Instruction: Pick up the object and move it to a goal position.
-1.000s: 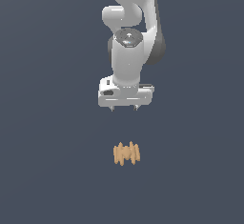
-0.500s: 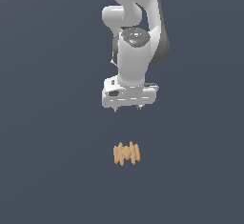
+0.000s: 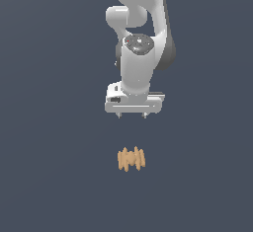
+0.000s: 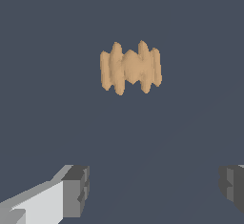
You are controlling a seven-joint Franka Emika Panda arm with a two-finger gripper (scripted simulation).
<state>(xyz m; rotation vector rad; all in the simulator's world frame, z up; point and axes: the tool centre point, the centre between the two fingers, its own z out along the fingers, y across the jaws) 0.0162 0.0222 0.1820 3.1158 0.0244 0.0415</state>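
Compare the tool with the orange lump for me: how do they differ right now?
The tool is white-grey and smooth-boxed; the orange lump is tan and ridged. The tool hangs above the floor, open; the lump rests on it, untouched. The tool's open span is narrower than the lump.

Arm (image 3: 143, 38) cut off at exterior view's top; fingertips (image 4: 76, 189) cropped in wrist view.

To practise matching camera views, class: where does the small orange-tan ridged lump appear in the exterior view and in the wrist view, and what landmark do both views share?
Exterior view: the orange-tan ridged lump sits below centre, under the gripper, apart from it.
Wrist view: the lump shows above centre, beyond the two open fingertips.
Shared landmark: the gripper, whose jaws are spread narrower than the lump.
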